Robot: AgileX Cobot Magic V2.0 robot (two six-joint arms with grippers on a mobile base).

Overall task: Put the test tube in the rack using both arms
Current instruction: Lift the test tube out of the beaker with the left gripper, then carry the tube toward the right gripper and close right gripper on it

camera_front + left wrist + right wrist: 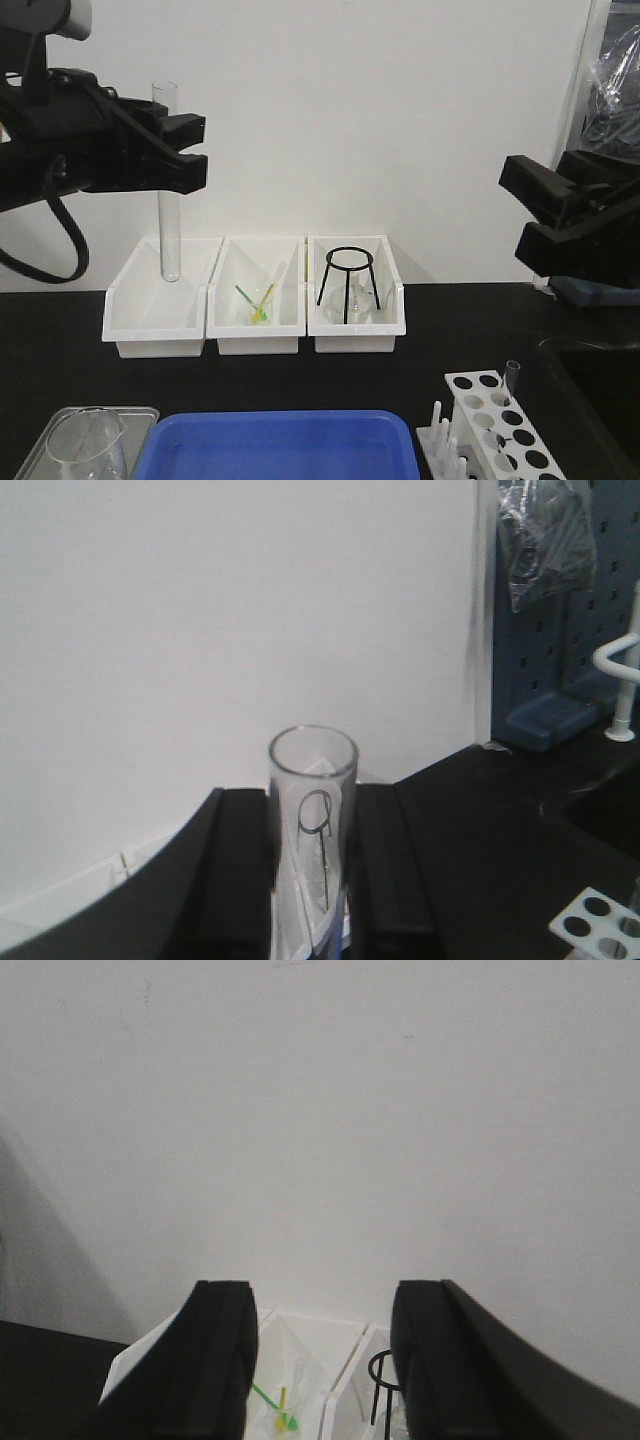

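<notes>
My left gripper [186, 150] is shut on the test tube [171, 235], gripping it near the rim. The clear tube hangs upright with its rounded bottom above the left white bin. In the left wrist view the test tube [312, 820] stands clamped between the two black fingers [240, 880], open rim upward. The white rack [497, 428] stands at the front right of the black table and holds a short clear tube [512, 379]. A corner of the rack [598, 920] shows in the left wrist view. My right gripper [528, 207] hovers open at the right, high above the rack; the right wrist view shows this gripper [320, 1305] with nothing in it.
Three white bins [160, 318] line the back wall. The middle bin [255, 325] holds green and yellow sticks; the right one holds a black ring stand [349, 282] and a flask. A blue tray [280, 450] and a glass beaker [88, 450] sit at the front.
</notes>
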